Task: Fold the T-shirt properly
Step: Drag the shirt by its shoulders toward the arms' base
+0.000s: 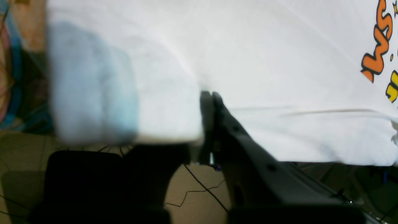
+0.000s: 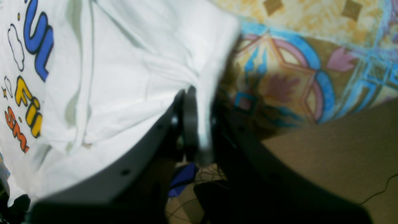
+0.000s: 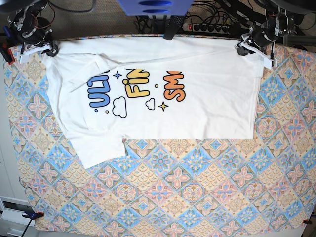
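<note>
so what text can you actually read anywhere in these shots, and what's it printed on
"UL": blue letters on the T-shirt, cut off by the frame in the right wrist view.
"Fi": yellow letters, same print, cut off.
"SM": orange letters, clearest in the base view; the rest of that word is not readable.
The blue word in the base view is partly folded under, so it cannot be read whole.
No other labels or signs are readable.
</note>
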`<action>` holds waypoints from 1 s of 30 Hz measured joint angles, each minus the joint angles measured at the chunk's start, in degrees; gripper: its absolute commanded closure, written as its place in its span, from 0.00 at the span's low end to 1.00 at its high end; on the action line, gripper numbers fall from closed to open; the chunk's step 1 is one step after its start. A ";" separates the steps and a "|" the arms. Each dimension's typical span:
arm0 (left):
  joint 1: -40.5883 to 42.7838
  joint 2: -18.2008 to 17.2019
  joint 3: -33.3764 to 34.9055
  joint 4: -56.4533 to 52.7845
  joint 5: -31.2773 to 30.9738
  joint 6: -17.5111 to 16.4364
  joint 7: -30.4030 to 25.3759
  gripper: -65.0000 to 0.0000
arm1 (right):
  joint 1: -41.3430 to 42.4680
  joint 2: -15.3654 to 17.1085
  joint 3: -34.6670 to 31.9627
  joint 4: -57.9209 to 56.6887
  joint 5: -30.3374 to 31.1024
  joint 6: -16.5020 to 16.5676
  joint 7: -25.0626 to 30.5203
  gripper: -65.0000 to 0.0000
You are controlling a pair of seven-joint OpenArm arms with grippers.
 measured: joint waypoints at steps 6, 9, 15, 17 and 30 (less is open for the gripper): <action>0.00 0.00 0.00 0.00 0.00 0.00 0.15 0.91 | 0.02 -0.02 0.00 0.00 0.00 0.00 -0.02 0.89; 0.00 0.00 0.00 0.00 0.00 0.00 0.39 0.91 | -0.07 -0.04 0.00 0.17 0.20 0.42 -0.20 0.76; -0.44 -0.13 0.00 0.28 -1.16 -0.26 2.82 0.64 | -0.81 0.00 0.07 0.39 1.27 0.85 0.22 0.61; -0.44 -0.15 0.00 0.39 -1.88 -0.76 3.30 0.54 | -0.87 0.00 0.07 0.44 1.29 0.83 0.26 0.61; 4.09 -3.06 -0.35 1.84 -1.22 -0.57 2.32 0.46 | -3.65 -0.17 1.99 4.37 -1.31 -0.28 -0.90 0.60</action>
